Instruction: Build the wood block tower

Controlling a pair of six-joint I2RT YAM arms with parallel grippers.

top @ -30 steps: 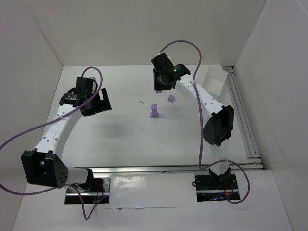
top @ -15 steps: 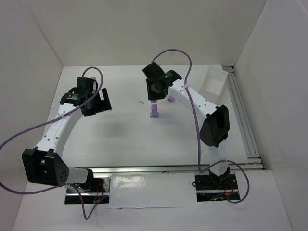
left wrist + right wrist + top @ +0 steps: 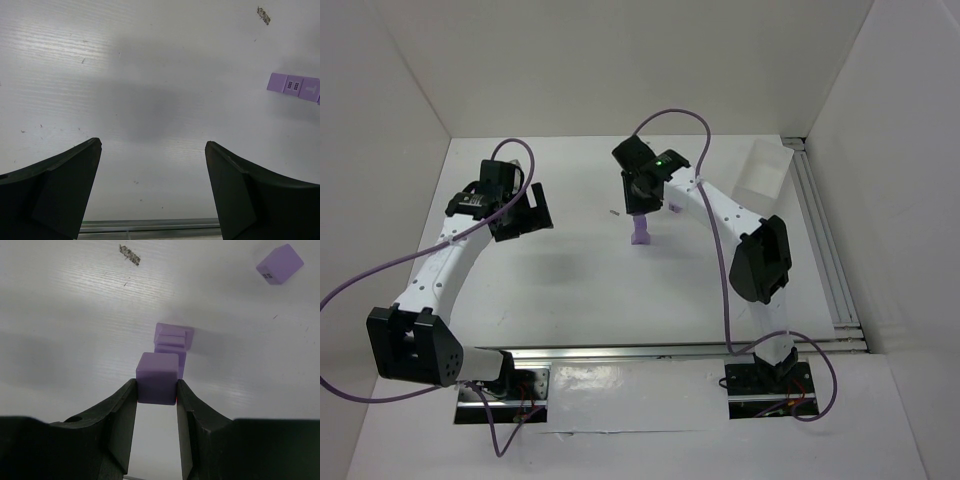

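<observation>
Tool on right arm (image 3: 156, 387), pinching a cube (image 3: 157, 374), has moved to the tower (image 3: 171, 340); left tool (image 3: 152, 144) spread.

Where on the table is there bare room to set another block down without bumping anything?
The widest bare stretch of table lies between the left hand and the tower, running toward the near edge. It is crowded at the tower: the right hand holds a block there, and a loose block lies nearby.

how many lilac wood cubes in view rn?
5. One small lilac cube clamped in the right gripper, one loose cube lying apart, three stacked in the tower; frame edge may hide more.
</observation>
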